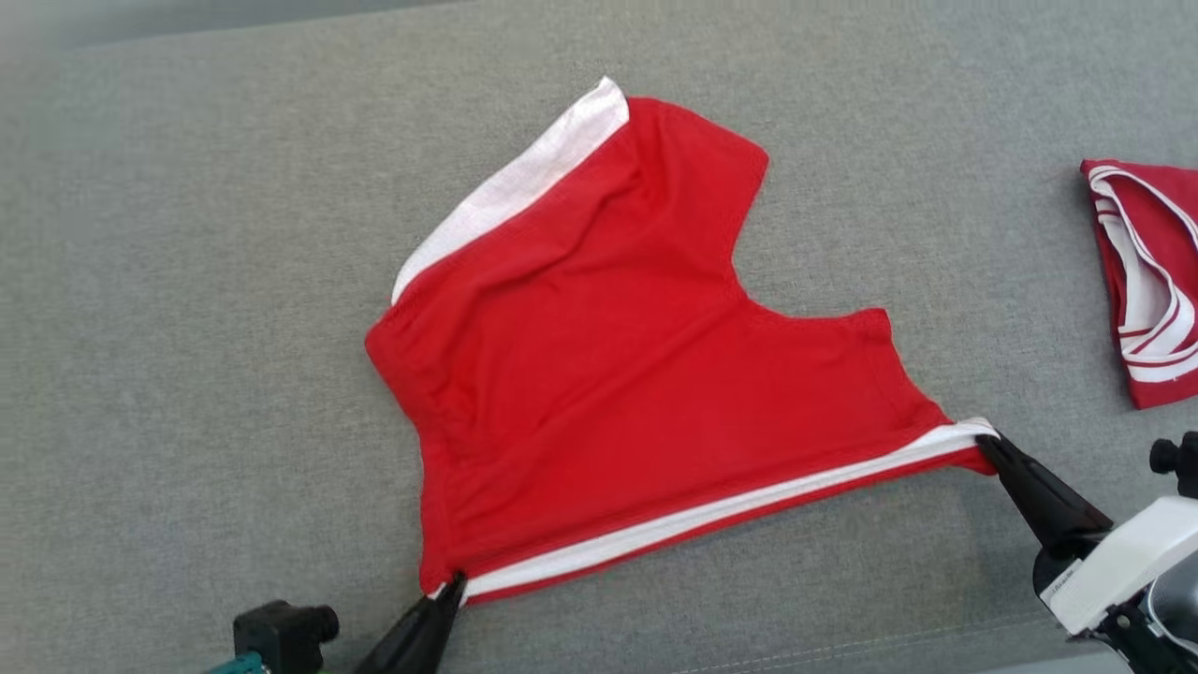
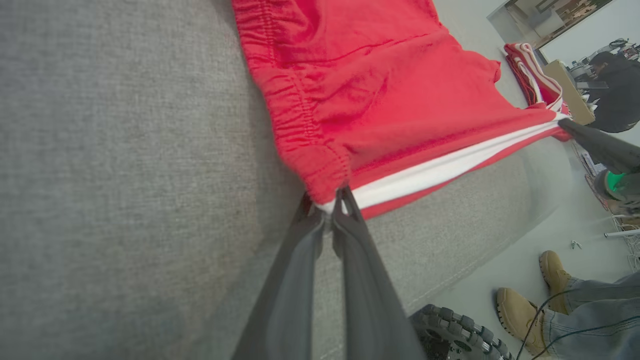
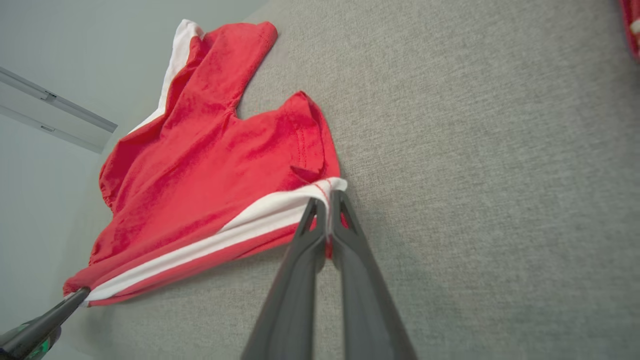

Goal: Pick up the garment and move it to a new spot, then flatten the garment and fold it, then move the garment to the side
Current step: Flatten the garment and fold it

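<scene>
Left pincer (image 1: 456, 586) and right pincer (image 1: 988, 442) clenched opposite ends of the shorts (image 1: 636, 374), striped near edge running left to right.

A second red-and-white cloth (image 1: 1146, 281), perhaps folded shorts, lies far right on the grey table (image 1: 187, 281); tan boots (image 2: 517, 317) stand on the floor (image 2: 500, 267).

A lab-like workroom: grey cloth-covered table (image 1: 187, 281), booted bystander (image 2: 575, 310), another person (image 2: 615, 90) beyond.
</scene>
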Tool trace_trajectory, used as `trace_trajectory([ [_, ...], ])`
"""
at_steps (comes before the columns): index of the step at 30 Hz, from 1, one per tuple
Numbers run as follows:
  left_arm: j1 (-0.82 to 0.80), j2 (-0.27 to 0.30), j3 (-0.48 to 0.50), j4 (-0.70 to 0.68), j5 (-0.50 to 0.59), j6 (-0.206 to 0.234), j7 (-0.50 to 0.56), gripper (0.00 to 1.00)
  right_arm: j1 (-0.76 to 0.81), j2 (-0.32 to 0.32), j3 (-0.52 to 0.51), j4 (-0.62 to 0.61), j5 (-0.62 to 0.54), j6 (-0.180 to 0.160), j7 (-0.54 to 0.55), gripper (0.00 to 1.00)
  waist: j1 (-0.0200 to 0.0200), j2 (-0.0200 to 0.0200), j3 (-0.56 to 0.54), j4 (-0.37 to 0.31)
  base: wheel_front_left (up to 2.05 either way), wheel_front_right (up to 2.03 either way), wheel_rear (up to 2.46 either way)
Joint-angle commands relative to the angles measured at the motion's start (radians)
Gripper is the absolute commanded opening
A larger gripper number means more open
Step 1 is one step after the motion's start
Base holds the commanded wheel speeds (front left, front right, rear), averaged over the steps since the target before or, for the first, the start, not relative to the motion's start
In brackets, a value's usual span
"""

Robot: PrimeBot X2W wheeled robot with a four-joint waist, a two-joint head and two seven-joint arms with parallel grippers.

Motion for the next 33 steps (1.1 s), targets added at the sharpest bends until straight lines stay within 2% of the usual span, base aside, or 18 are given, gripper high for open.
trace_trajectory([
  [1, 0.037, 0.027, 0.009, 0.014, -0.009, 0.036, 0.009, 0.0, 0.025, -0.017, -0.049, 0.003, 0.005, -0.018, 0.003, 0.0, 0.0001, -0.0001, -0.034, 0.026, 0.0, 0.0, 0.0],
  [7, 0.077, 0.027, -0.006, -0.016, -0.041, 0.068, 0.043, 0.0, 0.102, -0.004, -0.093, -0.04, -0.009, -0.018, 0.05, 0.0, 0.0001, -0.0001, -0.046, 0.033, 0.0, 0.0, 0.0],
  [14, 0.092, 0.032, -0.01, -0.012, -0.076, 0.052, 0.075, 0.0, 0.121, 0.024, -0.118, -0.06, -0.036, -0.017, 0.09, 0.0, 0.0001, -0.0001, -0.052, 0.036, 0.0, 0.0, 0.0],
  [18, 0.099, 0.024, -0.012, 0.03, -0.088, 0.023, 0.067, 0.0, 0.131, 0.049, -0.118, -0.06, -0.06, -0.017, 0.113, 0.0, 0.0001, -0.0001, -0.06, 0.034, 0.0, 0.0, 0.0],
  [23, 0.1, 0.008, -0.007, 0.163, -0.086, -0.056, 0.035, 0.0, 0.136, 0.061, -0.123, -0.055, -0.085, -0.017, 0.12, 0.0, 0.0001, -0.0001, -0.063, 0.029, 0.0, 0.0, 0.0],
  [27, 0.076, -0.042, -0.001, 0.316, -0.079, -0.15, 0.015, 0.0, 0.123, 0.074, -0.123, -0.056, -0.105, -0.018, 0.126, 0.0, 0.0001, -0.0001, -0.056, 0.029, 0.0, 0.0, 0.0],
  [30, 0.044, -0.07, 0.022, 0.373, -0.082, -0.186, 0.007, 0.0, 0.087, 0.081, -0.124, -0.083, -0.101, -0.017, 0.129, 0.0, 0.0001, -0.0001, -0.04, 0.033, 0.0, 0.0, 0.0],
  [33, 0.0, -0.063, 0.049, 0.34, -0.102, -0.206, 0.002, 0.0, 0.042, 0.079, -0.132, -0.124, -0.094, -0.017, 0.14, 0.0, 0.0001, -0.0001, -0.015, 0.041, 0.0, 0.0, 0.0],
])
